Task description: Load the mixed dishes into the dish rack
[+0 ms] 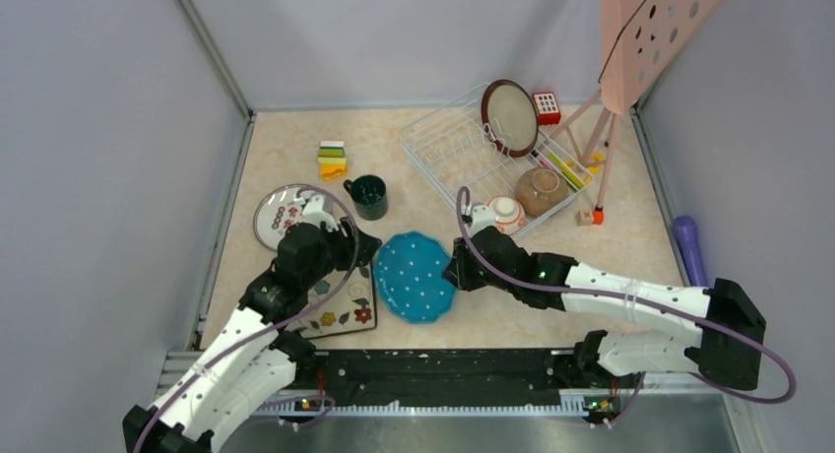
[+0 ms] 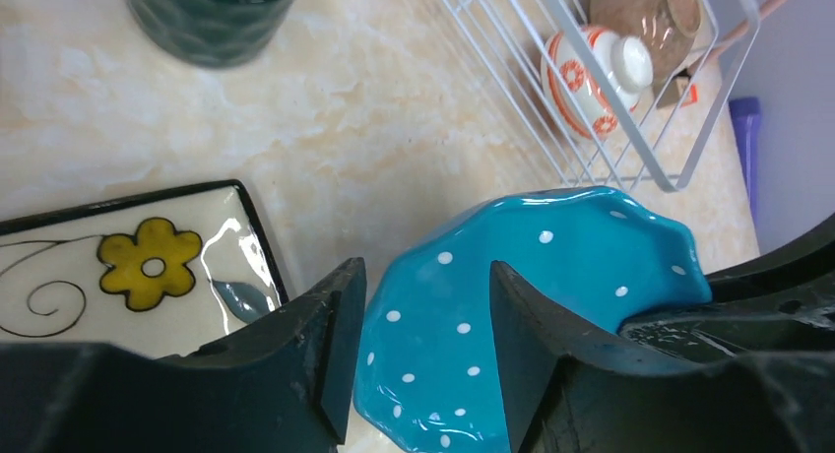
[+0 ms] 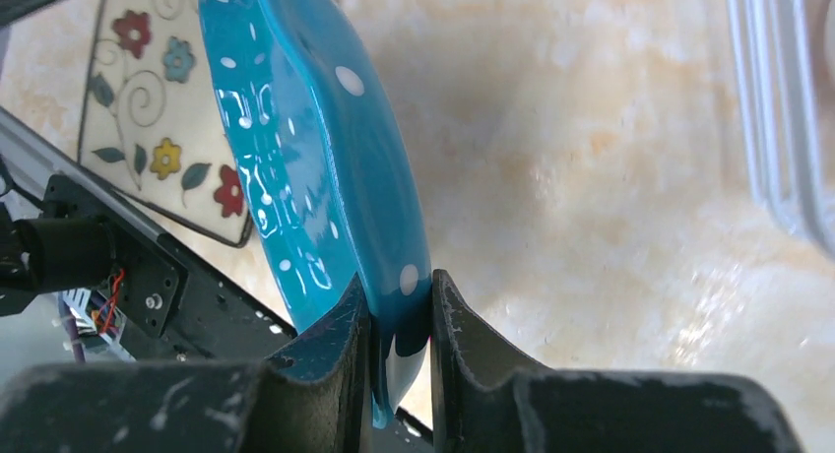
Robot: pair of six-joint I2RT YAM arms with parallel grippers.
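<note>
With right gripper (image 3: pixel 399 284) pinched tight on its rim, holds blue white-dotted scalloped plate (image 1: pixel 416 276) at seven o'clock of dish rack (image 1: pixel 443 148); with left gripper (image 2: pixel 423 271) parted, hovers at plate's ten o'clock.

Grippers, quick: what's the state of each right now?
Left gripper: open, holding nothing.
Right gripper: closed on the rim of the blue white-dotted scalloped plate.
</note>
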